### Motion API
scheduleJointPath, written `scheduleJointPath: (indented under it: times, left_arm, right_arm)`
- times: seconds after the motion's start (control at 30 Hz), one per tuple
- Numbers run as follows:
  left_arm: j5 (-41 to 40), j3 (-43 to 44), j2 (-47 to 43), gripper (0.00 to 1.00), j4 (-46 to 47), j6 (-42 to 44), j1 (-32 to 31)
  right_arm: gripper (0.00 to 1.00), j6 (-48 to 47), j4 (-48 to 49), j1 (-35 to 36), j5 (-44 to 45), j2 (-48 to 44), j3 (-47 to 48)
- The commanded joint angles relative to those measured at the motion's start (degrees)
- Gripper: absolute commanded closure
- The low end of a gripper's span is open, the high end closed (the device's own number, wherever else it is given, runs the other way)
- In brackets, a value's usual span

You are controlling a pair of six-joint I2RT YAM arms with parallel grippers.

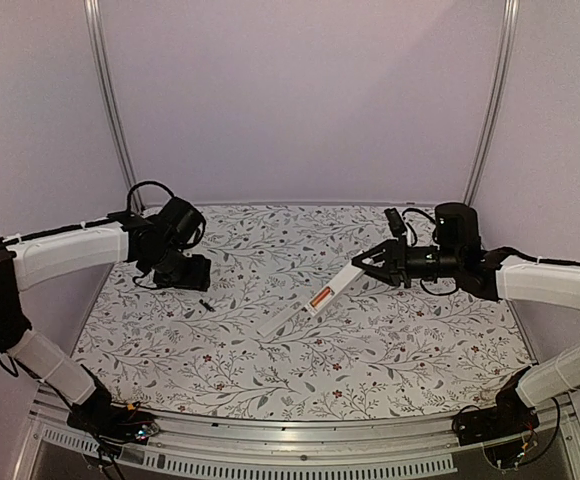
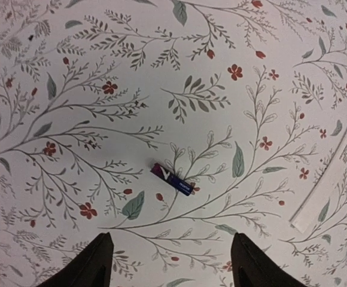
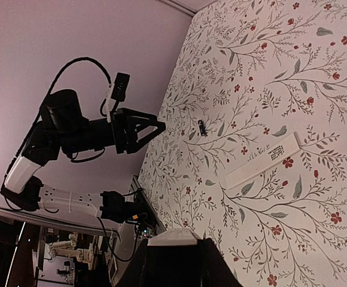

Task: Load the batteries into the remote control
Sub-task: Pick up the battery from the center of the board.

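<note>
The left arm stretched low over the counter, its left hand pointing down, fingers spread wide and holding nothing; a battery lay just beyond the fingertips, centred between them. The right hand, arm extended, pinched one end of the remote control, which slanted out ahead of it

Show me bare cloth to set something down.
Free: the wide near band of floral tablecloth, and its far middle. Crowded: the centre, around the slim white remote control, flat white strip and small dark battery.
</note>
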Motion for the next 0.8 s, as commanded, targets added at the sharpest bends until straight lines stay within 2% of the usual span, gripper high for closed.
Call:
scheduleJointPath:
  times: [0.0,0.03,0.07,0.33,0.77]
  left_arm:
    - [2.21,-1.73,3.34,0.43,0.95,-8.15,0.5]
    - [2.03,-2.64,3.74,0.5,2.14,-10.75,0.41]
    - [2.26,-3.47,4.06,0.51,3.48,-12.64,0.3]
    - [-2.16,-0.19,13.0,0.49,2.12,-19.95,-1.74]
    - [-7.31,4.36,18.77,0.48,1.48,-22.62,-2.54]
  right_arm:
    - [1.0,-1.04,1.06,-0.61,-0.6,0.61,-0.44]
    - [1.0,-1.19,1.06,-0.69,-0.64,0.78,-0.36]
    - [1.0,-1.23,1.06,-0.66,-0.69,1.02,-0.35]
    - [1.0,-1.83,0.54,-1.31,-1.02,1.66,-0.24]
    - [1.0,-2.12,0.45,-1.52,-1.51,1.51,-0.44]
